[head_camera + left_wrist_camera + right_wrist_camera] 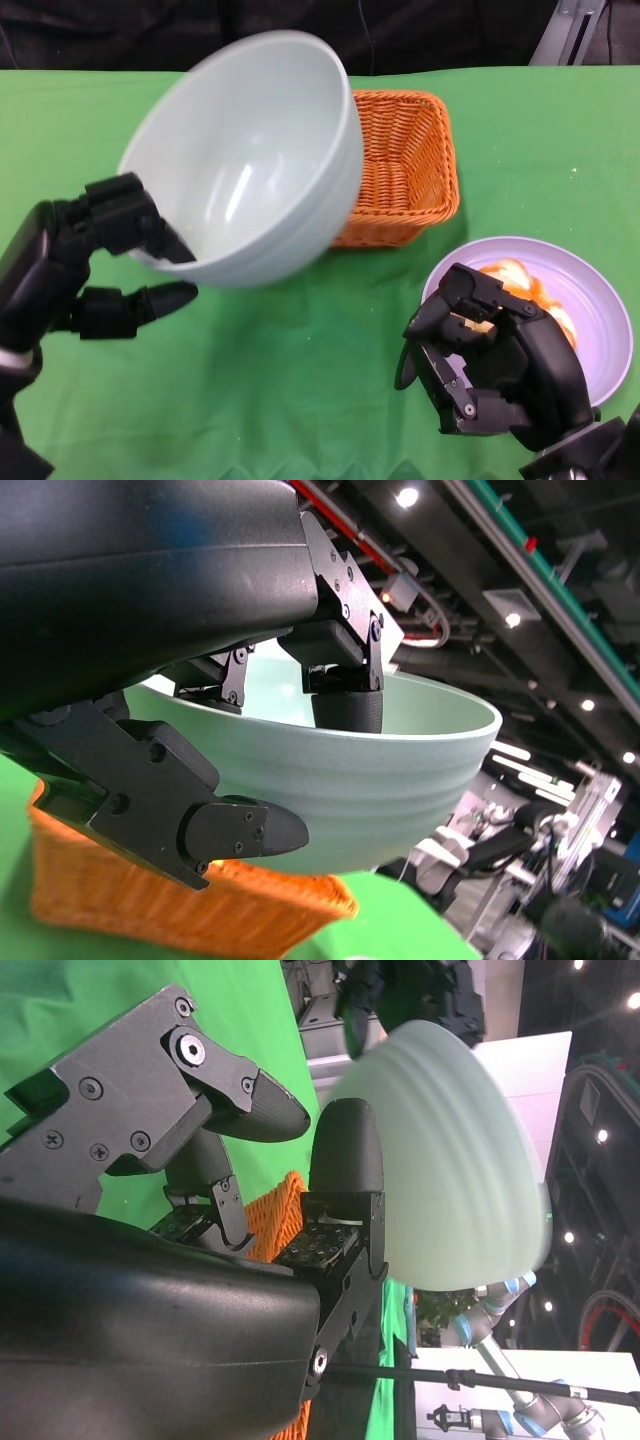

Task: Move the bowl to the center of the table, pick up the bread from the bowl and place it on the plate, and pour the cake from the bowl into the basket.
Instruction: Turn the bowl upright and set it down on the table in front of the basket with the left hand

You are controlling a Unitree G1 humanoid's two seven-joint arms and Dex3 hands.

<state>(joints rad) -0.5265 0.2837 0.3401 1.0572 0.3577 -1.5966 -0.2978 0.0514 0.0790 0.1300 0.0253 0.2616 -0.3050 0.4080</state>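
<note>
Pale green ceramic bowl (pixel 250 160) is being held aloft and tipped steeply on its side above the green-covered bench (pixel 300 380), its mouth turned toward the head camera and its interior showing nothing inside. Its near rim is being gripped by the left robot hand (pixel 125 250), with black fingers (pixel 345 695) hooked over the lip into the bowl and another finger (pixel 240 830) lying under its ribbed outer wall, as seen in the left wrist view. The far edge of the bowl is overlapping the woven orange wicker basket (pixel 410 165), which is standing on the bench just behind and to the right of it; whether anything is lying in the basket cannot be told, since most of its inside is being hidden by the bowl. A round lilac plate (pixel 600 310) is resting on the bench at the right, and a pale, orange-tinged piece of bread (pixel 515 280) is lying on it. The right robot hand (pixel 480 360) is being held at the plate's near edge, partly covering plate and bread, its fingers curled inward; nothing is seen between them.
</note>
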